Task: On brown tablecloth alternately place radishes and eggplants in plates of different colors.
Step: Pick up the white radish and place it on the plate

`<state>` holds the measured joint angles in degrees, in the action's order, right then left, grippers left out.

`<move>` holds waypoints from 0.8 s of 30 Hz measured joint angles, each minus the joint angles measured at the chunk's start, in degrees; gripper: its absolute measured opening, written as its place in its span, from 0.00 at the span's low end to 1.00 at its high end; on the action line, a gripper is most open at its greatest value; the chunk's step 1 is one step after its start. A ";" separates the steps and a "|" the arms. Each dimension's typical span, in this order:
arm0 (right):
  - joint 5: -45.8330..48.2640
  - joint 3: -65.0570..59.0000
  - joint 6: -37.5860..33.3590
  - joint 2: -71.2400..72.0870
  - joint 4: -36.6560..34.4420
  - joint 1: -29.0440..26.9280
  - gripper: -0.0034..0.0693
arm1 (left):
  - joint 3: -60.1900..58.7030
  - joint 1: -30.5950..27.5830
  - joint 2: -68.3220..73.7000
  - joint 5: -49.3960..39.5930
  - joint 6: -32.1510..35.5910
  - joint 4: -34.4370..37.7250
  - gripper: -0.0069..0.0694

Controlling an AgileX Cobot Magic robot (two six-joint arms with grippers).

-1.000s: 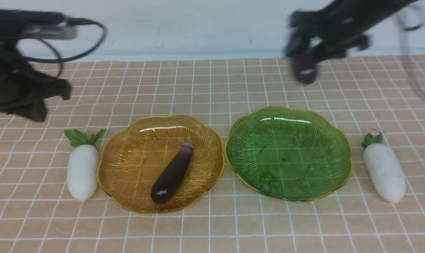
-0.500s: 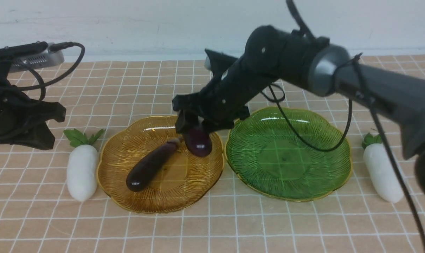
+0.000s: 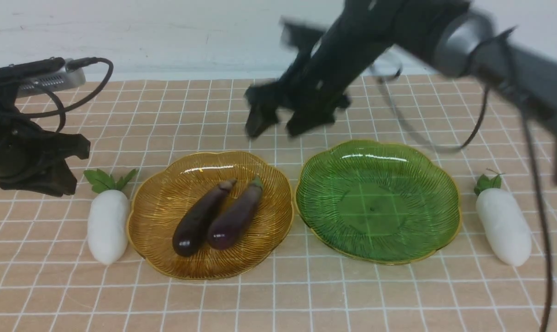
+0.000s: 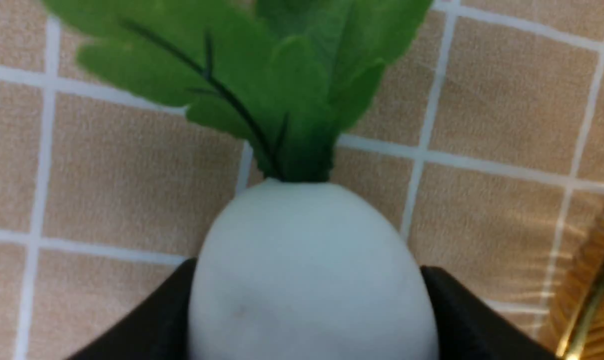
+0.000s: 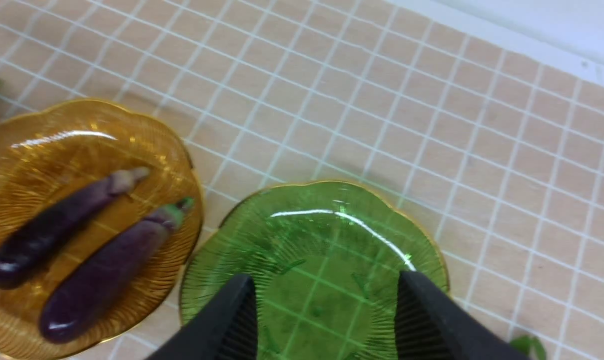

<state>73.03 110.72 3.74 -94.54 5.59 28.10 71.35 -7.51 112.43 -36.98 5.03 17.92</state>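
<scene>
Both eggplants, one darker (image 3: 199,221) and one more purple (image 3: 237,216), lie side by side in the amber plate (image 3: 271,193), stems pointing away, well below the right gripper (image 3: 280,123), which hangs empty above the brown tablecloth (image 3: 278,299) beyond the two plates, its fingers (image 5: 232,315) spread apart; in its wrist view they frame the bare green plate (image 3: 379,203). The left gripper (image 3: 68,166) hangs beside the left radish's (image 3: 107,226) leafy end with its fingers (image 4: 152,320) apart; in its wrist view they flank the white body, which lies on the cloth. The other radish (image 3: 504,226) lies right of the green plate
</scene>
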 joint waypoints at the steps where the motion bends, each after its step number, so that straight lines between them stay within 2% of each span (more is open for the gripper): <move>1: 0.00 0.00 0.00 0.00 0.74 0.00 0.54 | 0.16 0.00 0.00 -0.34 -0.08 -0.07 0.67; 3: 0.00 0.00 0.00 0.00 1.97 -0.19 0.54 | 1.58 0.00 -0.31 -3.30 -0.20 -0.72 0.61; 8: 0.00 -0.43 1.07 0.00 4.61 -3.23 0.54 | 8.53 0.11 -4.28 -10.79 -0.44 -1.99 0.61; 11: -0.22 -2.38 2.70 0.06 4.55 -9.28 0.54 | 12.80 1.32 -8.08 -14.66 -0.44 -1.08 0.61; 13: -0.39 -4.62 2.92 0.06 2.89 -13.56 0.54 | 15.59 4.27 -10.46 -15.92 -0.04 1.30 0.61; 16: -0.60 -11.67 2.97 0.06 -2.71 -22.09 0.54 | 18.37 12.65 -12.05 -15.88 1.89 5.90 0.61; 18: -0.85 -16.93 2.49 0.06 -7.06 -25.27 0.54 | 19.61 20.11 -11.01 -14.21 2.57 9.88 0.61; 20: -0.98 -22.74 1.41 0.06 -8.99 -26.50 0.54 | 21.05 25.63 -8.80 -12.37 3.84 12.31 0.61; 22: -1.04 -26.53 0.85 0.06 -9.20 -26.55 0.54 | 25.19 33.59 -3.22 -9.81 6.48 14.19 0.61; 24: -1.26 -30.32 0.79 0.06 -8.10 -26.55 0.54 | 29.58 37.80 2.00 -8.72 7.41 14.30 0.61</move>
<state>71.77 80.40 4.54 -94.48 -2.50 1.54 100.94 30.28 114.43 -45.70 12.44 32.21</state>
